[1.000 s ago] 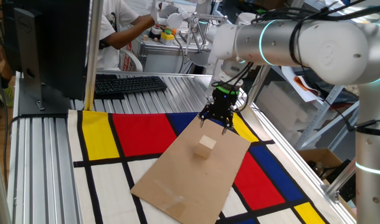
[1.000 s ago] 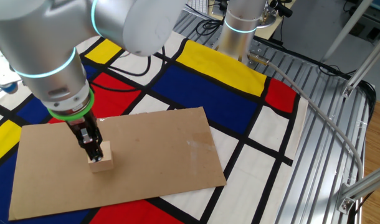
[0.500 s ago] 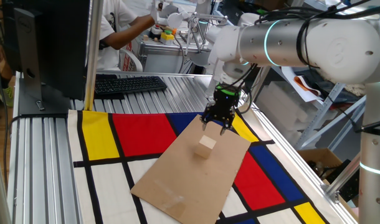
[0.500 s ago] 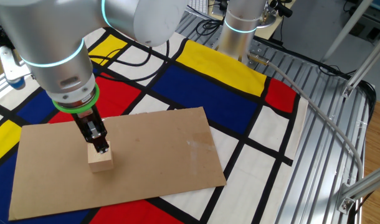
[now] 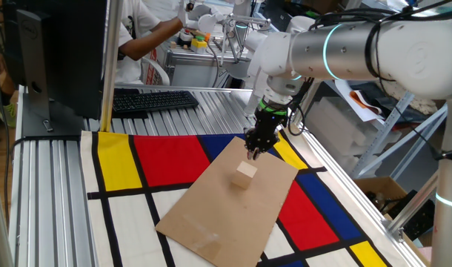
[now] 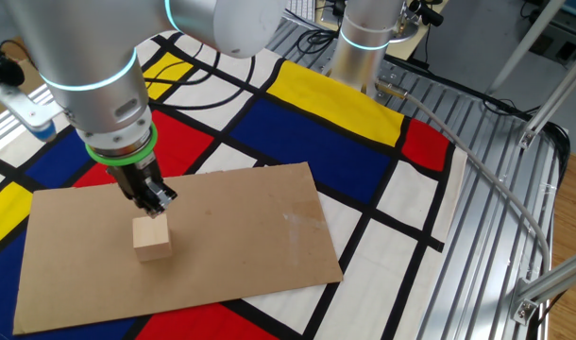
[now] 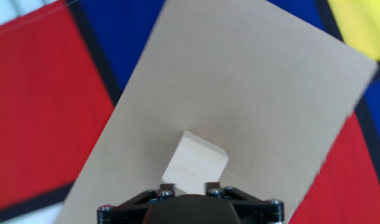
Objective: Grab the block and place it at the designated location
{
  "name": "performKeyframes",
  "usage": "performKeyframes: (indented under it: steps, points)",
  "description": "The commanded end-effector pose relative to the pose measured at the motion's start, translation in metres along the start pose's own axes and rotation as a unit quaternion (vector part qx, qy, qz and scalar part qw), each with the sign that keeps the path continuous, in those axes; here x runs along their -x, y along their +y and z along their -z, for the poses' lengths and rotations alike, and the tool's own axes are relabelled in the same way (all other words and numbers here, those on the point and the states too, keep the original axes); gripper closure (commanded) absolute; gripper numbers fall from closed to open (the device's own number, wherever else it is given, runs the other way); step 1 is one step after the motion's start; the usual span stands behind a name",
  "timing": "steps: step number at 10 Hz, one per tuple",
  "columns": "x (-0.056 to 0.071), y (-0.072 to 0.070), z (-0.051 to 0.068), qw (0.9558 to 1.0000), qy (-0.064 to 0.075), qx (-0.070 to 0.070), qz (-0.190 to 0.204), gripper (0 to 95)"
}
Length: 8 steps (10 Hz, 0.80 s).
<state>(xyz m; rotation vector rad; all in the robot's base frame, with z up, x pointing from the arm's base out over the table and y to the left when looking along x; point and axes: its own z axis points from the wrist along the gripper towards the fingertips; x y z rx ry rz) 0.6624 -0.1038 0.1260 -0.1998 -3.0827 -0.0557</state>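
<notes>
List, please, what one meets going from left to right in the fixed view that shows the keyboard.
Black monitor → keyboard → block on the cardboard sheet → the arm's big grey elbow.

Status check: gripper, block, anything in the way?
Gripper shut, empty, just above block. Block sits free on cardboard sheet. Nothing in the way.
</notes>
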Motion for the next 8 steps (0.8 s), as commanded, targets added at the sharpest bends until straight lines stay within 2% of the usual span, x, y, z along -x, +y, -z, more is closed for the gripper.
performKeyframes:
  steps: [1, 8]
  points:
    - [-0.0017, 0.002, 0.0014, 0.9991, -0.005, 0.004, 0.042, 95.0]
    - [-0.0009, 0.0011, 0.0009, 0.9991, -0.01, 0.008, 0.041, 95.0]
